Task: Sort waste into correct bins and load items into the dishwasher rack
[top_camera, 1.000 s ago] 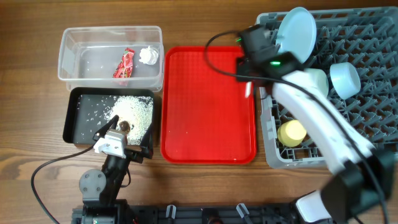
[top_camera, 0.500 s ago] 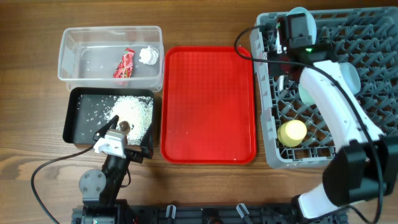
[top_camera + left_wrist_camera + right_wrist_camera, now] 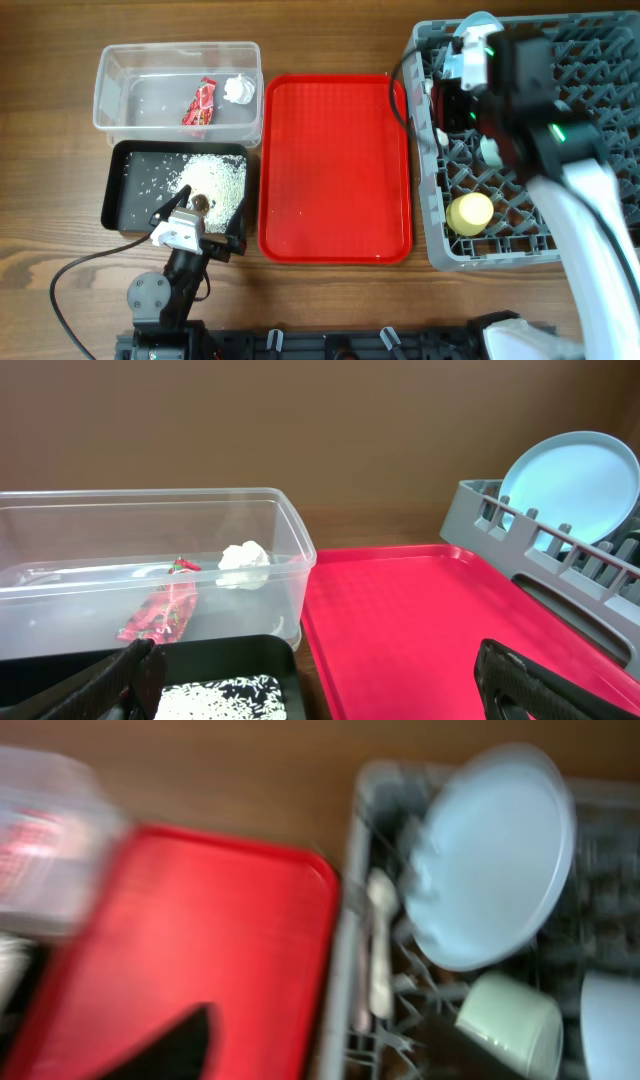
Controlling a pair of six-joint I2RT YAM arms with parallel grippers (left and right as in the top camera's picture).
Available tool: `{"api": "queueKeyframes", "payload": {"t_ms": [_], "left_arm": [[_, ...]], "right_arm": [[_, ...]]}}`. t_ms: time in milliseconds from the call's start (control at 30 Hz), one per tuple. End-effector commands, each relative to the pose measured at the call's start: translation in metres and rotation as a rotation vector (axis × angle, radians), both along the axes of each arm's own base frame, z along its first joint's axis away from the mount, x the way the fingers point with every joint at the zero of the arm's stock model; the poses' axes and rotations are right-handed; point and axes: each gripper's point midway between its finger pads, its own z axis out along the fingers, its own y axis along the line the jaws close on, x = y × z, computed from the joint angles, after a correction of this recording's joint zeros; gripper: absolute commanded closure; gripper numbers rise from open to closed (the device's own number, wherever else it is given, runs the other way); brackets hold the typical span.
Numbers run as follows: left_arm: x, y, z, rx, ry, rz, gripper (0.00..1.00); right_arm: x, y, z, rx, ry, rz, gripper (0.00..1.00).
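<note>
1. Black fingers [image 3: 128, 682] of the left gripper [image 3: 330, 688] stand wide apart with nothing between them. It hangs at the near edge of the black tray [image 3: 125, 195], just beside the red serving tray [image 3: 335, 170].
2. The right gripper [image 3: 458, 98] is above the dishwasher rack [image 3: 590, 150]. Its own view is blurred, so I cannot tell whether it holds something, but it is more than half open and still opening.
3. Only the right wrist view shows, inside the rack, one mint bowl [image 3: 510, 1010], one light-blue bowl [image 3: 612, 1020] and one white utensil [image 3: 380, 945] beside the one plate [image 3: 495, 855].
4. Only the overhead view shows one yellow cup [image 3: 470, 212] in the rack, and one brown lump [image 3: 200, 203] among the rice [image 3: 215, 175] in the black tray.
5. The clear tub [image 3: 130, 100] holds one red wrapper [image 3: 200, 102] and one tissue wad [image 3: 238, 89].
</note>
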Motion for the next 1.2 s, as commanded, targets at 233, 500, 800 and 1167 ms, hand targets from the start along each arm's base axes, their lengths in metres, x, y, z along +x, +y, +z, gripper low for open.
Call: {"api": "queueKeyframes", "payload": {"t_ms": [233, 500, 800, 1167], "left_arm": [[0.000, 0.001, -0.001, 0.015, -0.009, 0.006, 0.00], [0.000, 0.001, -0.001, 0.015, -0.009, 0.005, 0.00], [0.000, 0.001, -0.001, 0.015, -0.009, 0.005, 0.00], [0.000, 0.001, -0.001, 0.015, -0.009, 0.006, 0.00]], "right_arm": [[-0.101, 0.033, 0.104, 0.192, -0.266, 0.240, 0.00], [-0.133, 0.009, 0.112, 0.092, -0.331, 0.226, 0.00], [-0.150, -0.015, 0.117, 0.061, -0.420, 0.142, 0.00], [-0.127, -0.008, 0.018, 0.064, -0.528, 0.172, 0.00]]}}
